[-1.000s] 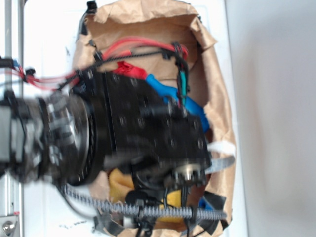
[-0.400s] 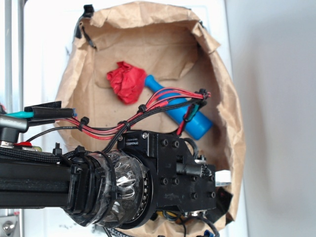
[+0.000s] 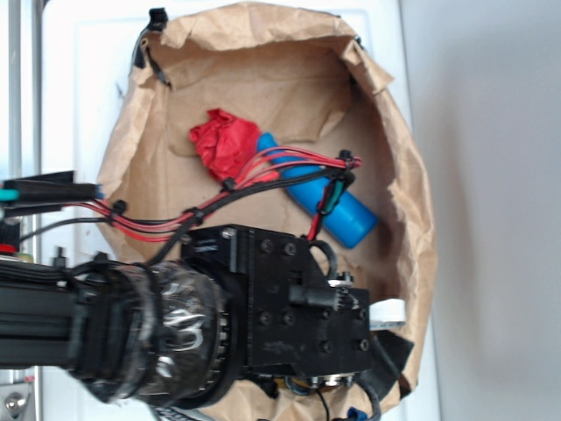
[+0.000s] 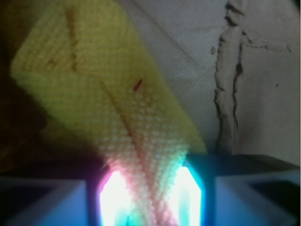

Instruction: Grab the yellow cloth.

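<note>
Straddling a raised fold of the yellow cloth (image 4: pixel 103 94), the fingers (image 4: pixel 149 190) stand narrowly parted in the wrist view, a glowing pad on either side of the ridge; whether they already pinch it I cannot tell. The cloth looks soft, light and thick-piled, so it should bunch and give rather than slip, and that ridge between the pads seems the natural place to take hold. Beyond the fingers, creased brown paper lies under and beside the cloth. In the exterior view the gripper (image 3: pixel 307 303) hides the cloth. It reaches into an open paper bag (image 3: pixel 412 219), which also holds a blue bottle (image 3: pixel 337 210) and a red cloth wad (image 3: pixel 223 143), touching each other, well apart from the fingers.
</note>
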### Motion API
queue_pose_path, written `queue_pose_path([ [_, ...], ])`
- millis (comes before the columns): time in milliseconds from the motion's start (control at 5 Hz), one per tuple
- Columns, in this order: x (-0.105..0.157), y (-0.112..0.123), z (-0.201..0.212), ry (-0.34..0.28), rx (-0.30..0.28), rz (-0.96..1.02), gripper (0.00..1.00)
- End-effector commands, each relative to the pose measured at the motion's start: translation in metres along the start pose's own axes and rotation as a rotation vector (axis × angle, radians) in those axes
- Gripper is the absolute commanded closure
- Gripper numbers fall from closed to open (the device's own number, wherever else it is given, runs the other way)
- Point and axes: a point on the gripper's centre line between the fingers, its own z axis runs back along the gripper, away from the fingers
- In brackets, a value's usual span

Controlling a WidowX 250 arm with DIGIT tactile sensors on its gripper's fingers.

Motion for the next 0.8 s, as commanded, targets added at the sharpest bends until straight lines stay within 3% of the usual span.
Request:
queue_pose_path([
  [0, 0.038, 0.044, 0.077, -0.21, -0.059, 0.083, 1.0],
  [200, 0.037, 0.064, 0.115, -0.276, -0.096, 0.164, 1.0],
  [400, 0.036, 0.073, 0.134, -0.31, -0.075, 0.223, 1.0],
  [600, 0.013, 0.071, 0.156, -0.333, -0.053, 0.177, 1.0],
])
